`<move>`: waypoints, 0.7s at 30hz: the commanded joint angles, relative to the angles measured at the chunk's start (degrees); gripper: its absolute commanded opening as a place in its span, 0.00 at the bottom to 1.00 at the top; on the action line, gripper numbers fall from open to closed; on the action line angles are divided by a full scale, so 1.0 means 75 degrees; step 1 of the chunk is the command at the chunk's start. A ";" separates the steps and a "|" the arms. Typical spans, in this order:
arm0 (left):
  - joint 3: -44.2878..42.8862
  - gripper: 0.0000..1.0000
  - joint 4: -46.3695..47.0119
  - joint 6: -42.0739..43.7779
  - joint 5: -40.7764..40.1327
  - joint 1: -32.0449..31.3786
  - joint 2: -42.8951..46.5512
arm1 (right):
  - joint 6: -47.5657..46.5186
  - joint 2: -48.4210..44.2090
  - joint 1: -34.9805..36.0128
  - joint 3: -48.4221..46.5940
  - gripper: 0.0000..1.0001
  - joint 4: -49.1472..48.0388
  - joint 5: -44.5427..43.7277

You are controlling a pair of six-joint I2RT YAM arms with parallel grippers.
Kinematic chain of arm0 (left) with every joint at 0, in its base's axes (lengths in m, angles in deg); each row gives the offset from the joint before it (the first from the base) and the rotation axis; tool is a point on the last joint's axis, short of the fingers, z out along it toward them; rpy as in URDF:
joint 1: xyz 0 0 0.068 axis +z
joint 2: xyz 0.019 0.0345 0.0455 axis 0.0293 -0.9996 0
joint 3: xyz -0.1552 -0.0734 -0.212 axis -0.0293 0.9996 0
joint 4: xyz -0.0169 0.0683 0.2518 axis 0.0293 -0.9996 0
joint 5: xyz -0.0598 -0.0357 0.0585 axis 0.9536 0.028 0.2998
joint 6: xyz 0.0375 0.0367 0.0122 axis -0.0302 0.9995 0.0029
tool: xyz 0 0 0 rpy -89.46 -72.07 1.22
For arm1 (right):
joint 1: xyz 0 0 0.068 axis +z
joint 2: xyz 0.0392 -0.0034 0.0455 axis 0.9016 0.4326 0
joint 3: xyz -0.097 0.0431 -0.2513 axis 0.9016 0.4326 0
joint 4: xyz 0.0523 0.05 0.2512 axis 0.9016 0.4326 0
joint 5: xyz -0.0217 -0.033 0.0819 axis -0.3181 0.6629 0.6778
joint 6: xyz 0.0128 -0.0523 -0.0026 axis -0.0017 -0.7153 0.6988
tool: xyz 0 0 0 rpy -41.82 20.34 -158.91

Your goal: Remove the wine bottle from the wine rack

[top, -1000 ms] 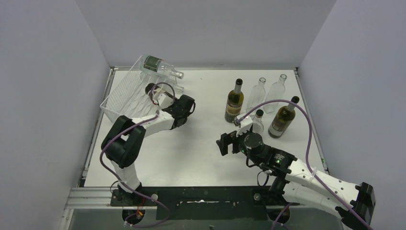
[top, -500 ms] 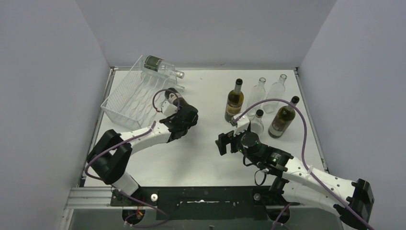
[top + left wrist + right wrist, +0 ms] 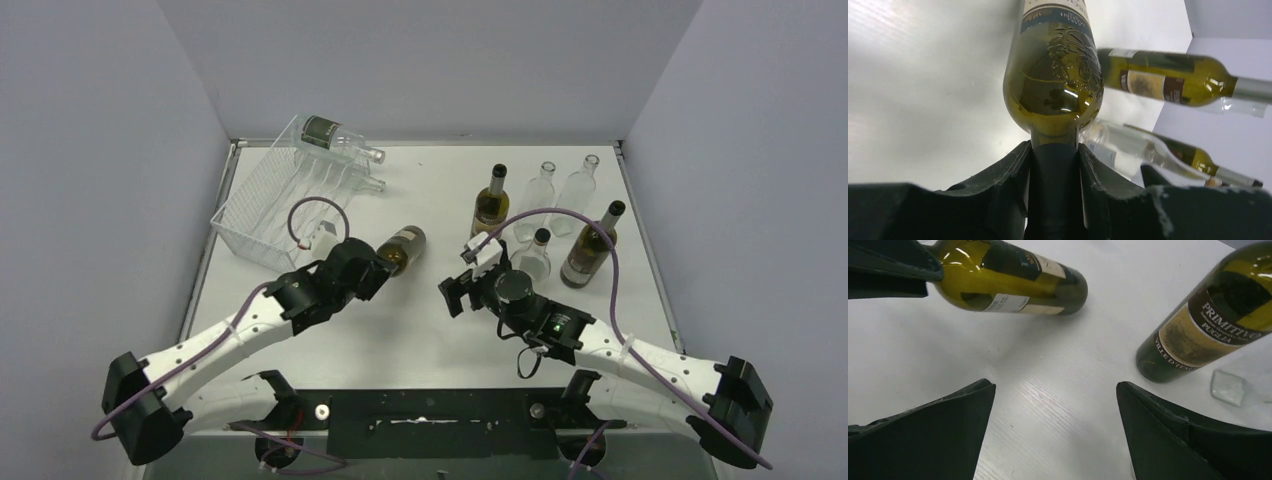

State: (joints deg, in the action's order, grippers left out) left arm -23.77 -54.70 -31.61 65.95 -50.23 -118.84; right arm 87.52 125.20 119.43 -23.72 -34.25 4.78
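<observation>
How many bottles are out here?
7. Top bottle lies atop the rack; held bottle is in the left pincer; on the right stand two dark bottles and three clear bottles. Another clear one may lie in the rack.

I note open white tabletop point(image 3: 400, 340) at six o'clock of the olive-green glass wine bottle point(image 3: 403, 246); upright glass bottles point(image 3: 490, 212) obstruct two o'clock, see-through whitish rack point(image 3: 262, 198) ten.

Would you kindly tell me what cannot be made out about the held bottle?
Left wrist: the wine bottle has its neck hidden between the fingers, label cut by the top edge.
Top external: left gripper covers that neck.
Right wrist: whether it touches the table is unclear.
</observation>
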 commanded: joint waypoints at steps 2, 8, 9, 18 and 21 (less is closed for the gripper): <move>0.0069 0.00 -0.0907 0.0407 0.0688 0.0024 0.1633 | -0.2161 0.0446 -0.0078 0.0379 0.97 -0.2252 0.1816; -0.0229 0.00 -0.1518 0.0844 0.1548 0.0082 0.1972 | -0.4559 0.1188 -0.0085 0.0650 0.98 -0.3626 0.4597; -0.0309 0.00 -0.1629 0.0979 0.1645 0.0084 0.1927 | -0.4783 0.1407 -0.0087 0.0503 0.98 -0.3637 0.4734; -0.0477 0.00 -0.1889 0.1348 0.2121 0.0113 0.1954 | -0.5134 0.3109 0.0017 -0.0262 0.98 -0.4623 0.4509; -0.0469 0.00 -0.1901 0.1330 0.2095 0.0127 0.2086 | -0.5391 0.3329 -0.0054 -0.0263 0.98 -0.5047 0.4559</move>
State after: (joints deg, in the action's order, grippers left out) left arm -23.70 -70.92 -22.69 80.37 -49.60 -105.44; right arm 51.10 149.02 119.22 -24.25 -61.55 38.46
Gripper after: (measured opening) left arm 0.325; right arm 0.976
